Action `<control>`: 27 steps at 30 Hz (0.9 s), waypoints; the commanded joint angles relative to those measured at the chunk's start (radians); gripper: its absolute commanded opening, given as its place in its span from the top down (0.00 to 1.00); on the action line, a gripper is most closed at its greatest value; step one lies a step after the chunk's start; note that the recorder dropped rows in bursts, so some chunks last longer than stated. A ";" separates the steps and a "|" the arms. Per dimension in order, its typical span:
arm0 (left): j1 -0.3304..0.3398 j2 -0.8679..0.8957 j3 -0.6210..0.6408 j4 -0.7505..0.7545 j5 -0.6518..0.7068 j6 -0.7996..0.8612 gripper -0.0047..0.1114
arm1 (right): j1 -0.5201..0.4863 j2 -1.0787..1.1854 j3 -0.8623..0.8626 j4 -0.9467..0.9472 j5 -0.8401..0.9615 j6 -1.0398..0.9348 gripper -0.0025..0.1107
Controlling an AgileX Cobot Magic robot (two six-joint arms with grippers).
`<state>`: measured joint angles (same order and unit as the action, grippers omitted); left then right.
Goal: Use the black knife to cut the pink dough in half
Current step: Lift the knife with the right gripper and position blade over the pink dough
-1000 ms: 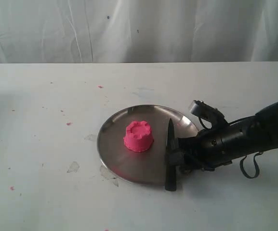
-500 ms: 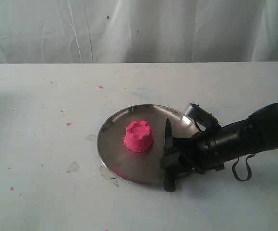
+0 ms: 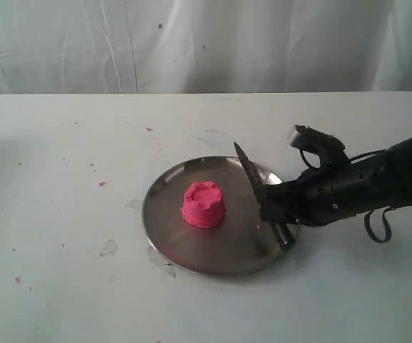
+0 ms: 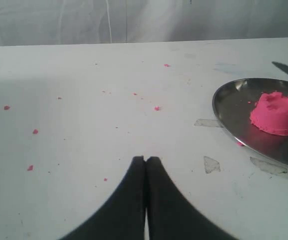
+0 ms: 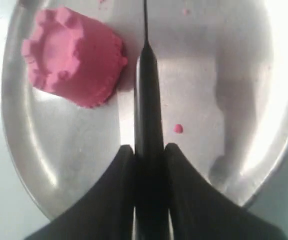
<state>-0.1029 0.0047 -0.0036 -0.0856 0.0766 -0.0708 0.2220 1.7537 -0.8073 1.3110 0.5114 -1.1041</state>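
The pink dough (image 3: 203,204) is one squat lump with a dented top, standing on the round steel plate (image 3: 170,236); it also shows as pink dough (image 5: 74,55) and pink dough (image 4: 275,113). My right gripper (image 3: 268,206) is shut on the black knife (image 3: 249,171) by its handle. The knife is lifted off the plate, blade tilted up and pointing away, just right of the dough. In the right wrist view the black knife (image 5: 145,100) runs out from my right gripper (image 5: 149,148), beside the dough and apart from it. My left gripper (image 4: 145,159) hangs shut over bare table.
Tiny pink specks (image 3: 102,184) dot the white table (image 3: 63,286). Wet-looking patches (image 3: 108,248) lie left of the plate. A white curtain (image 3: 206,43) hangs behind the table. One pink crumb (image 5: 177,129) lies on the steel plate (image 5: 64,165).
My right gripper has lifted the knife off the plate's near rim and swung it so the blade points up and back. The plate shifted slightly left. The dough is unchanged.
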 commanded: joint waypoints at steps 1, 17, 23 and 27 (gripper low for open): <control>-0.001 -0.005 0.004 -0.002 0.000 -0.002 0.96 | 0.015 -0.139 0.000 -0.172 0.001 0.007 0.92; -0.001 -0.005 0.004 -0.002 0.000 -0.002 0.96 | 0.284 -0.253 -0.040 -0.964 -0.046 0.564 0.93; -0.001 -0.005 0.004 -0.002 0.000 -0.002 0.96 | 0.319 -0.253 -0.047 -0.971 -0.051 0.564 0.93; -0.001 -0.005 0.004 -0.002 0.000 -0.002 0.96 | 0.317 -0.248 -0.053 -0.971 -0.060 0.578 0.93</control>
<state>-0.1029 0.0047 -0.0036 -0.0856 0.0766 -0.0708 0.5384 1.5025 -0.8478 0.3472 0.4718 -0.5381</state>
